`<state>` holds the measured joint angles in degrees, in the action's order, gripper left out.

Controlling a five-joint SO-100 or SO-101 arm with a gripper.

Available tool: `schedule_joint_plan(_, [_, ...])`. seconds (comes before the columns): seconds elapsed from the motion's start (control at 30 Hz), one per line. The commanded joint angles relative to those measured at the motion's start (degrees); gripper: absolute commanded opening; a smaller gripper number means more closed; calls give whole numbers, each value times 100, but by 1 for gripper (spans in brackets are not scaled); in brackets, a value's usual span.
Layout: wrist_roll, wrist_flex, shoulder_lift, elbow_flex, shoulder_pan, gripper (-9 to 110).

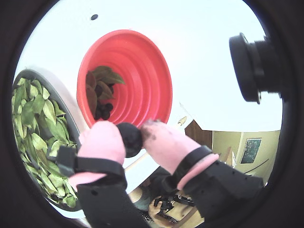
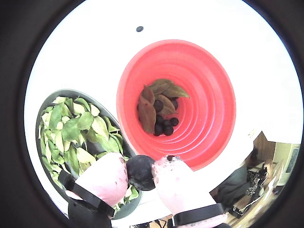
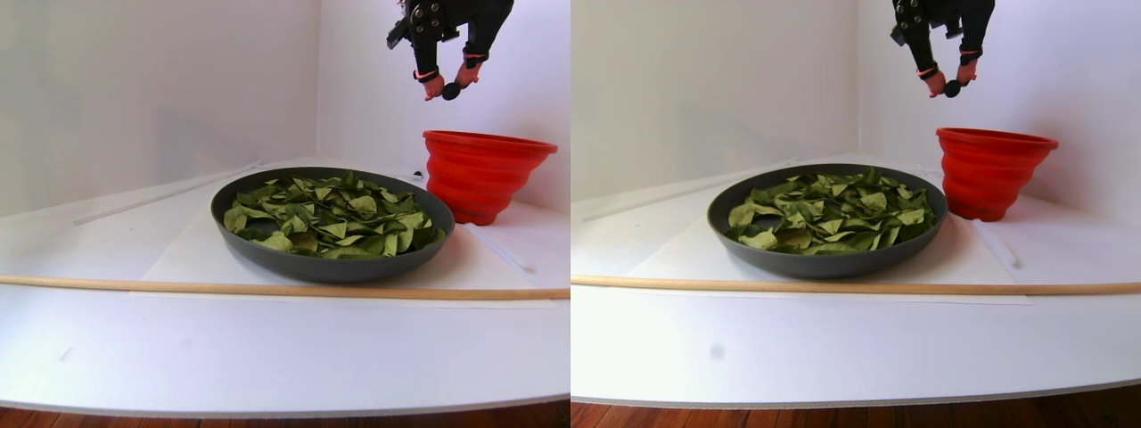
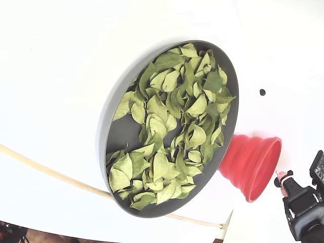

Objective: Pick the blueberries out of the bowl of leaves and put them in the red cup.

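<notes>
White table, white walls, one berry in my pincer above the red cup.

The white table (image 3: pixel 267 357) fills the lower frame of the stereo pair view, white walls behind it. My pincer (image 2: pixel 140 172), at the bottom centre of a wrist view, is closed just enough to pinch a dark blueberry (image 2: pixel 141 172) between pink fingertips (image 2: pixel 105 175). The red cup (image 2: pixel 209 114) sits centre right, holding berries and leaves; the bowl of leaves (image 2: pixel 71 133) lies lower left.
</notes>
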<state>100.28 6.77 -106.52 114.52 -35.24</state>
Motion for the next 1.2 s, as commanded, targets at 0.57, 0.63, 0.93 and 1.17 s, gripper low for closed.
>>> schedule_joint_plan(0.57, [70,-782,782,-870,-492,10])
schedule_joint_plan(0.63, [70,-800,826,-888,-510,11])
schedule_joint_plan(0.93, [-53,-809,817,-958,-501,19])
schedule_joint_plan(1.17, [-105,-800,694,-993,-466,18])
